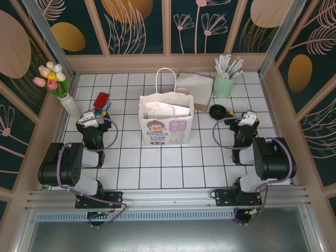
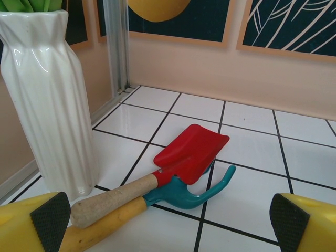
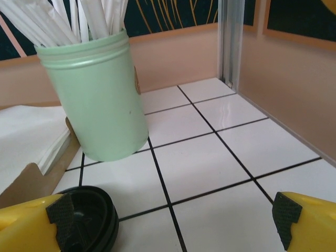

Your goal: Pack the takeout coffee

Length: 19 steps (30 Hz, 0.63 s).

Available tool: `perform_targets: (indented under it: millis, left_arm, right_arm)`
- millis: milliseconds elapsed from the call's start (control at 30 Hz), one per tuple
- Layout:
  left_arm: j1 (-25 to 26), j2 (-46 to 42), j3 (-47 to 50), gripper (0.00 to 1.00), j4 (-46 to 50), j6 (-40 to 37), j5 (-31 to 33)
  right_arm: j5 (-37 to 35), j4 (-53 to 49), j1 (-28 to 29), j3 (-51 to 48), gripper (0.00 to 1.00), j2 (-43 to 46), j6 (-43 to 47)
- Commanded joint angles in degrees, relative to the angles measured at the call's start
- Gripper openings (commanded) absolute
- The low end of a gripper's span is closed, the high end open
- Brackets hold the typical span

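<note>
The left fingers [image 2: 168, 223] stand wide apart and hold nothing, just near of a red-bladed trowel with a wooden handle [image 2: 191, 152] and a teal hooked tool with a yellow handle [image 2: 197, 192], beside a tall white ribbed vase [image 2: 50, 105]. The right fingers [image 3: 173, 223] are also spread wide and hold nothing, with a flat black round lid [image 3: 86, 218] by the left finger and a mint-green pot of wrapped straws [image 3: 97, 100] farther off. A white paper bag with handles [image 1: 165, 126] stands upright mid-bench [image 1: 157, 168]. I cannot tell where the small green paper coffee cup is.
</note>
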State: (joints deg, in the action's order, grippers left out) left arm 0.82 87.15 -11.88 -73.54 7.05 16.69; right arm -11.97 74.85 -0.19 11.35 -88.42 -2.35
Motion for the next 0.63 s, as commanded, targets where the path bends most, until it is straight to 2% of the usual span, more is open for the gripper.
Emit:
perform_targets:
  millis: [0,67,100,133,200,600]
  left_arm:
    - [0.3,-0.1,-0.3,0.99,-1.9,-0.9,-1.7]
    - [0.3,-0.1,-0.3,0.99,-1.9,-0.9,-1.8]
    - [0.3,-0.1,-0.3,0.99,-1.9,-0.9,-1.8]
    - [0.3,-0.1,-0.4,0.99,-1.9,-0.9,-1.9]
    - [0.3,-0.1,-0.5,0.99,-1.6,-1.1,-2.4]
    - [0.2,-0.1,-0.7,0.99,-1.3,-1.9,-4.6]
  right_arm:
    - [-0.4,-0.8,-0.2,0.5,0.99,0.4,-2.0]
    - [0.5,-0.9,-0.1,0.5,0.99,0.3,-1.6]
    - [4.1,-0.8,-0.1,0.7,0.99,0.0,-0.3]
    - [12.8,-3.7,-0.5,2.1,0.99,0.0,2.6]
    - [20.2,-3.0,-3.6,2.0,0.99,-0.1,1.7]
    - [17.8,-3.7,-3.0,2.2,0.99,0.0,1.7]
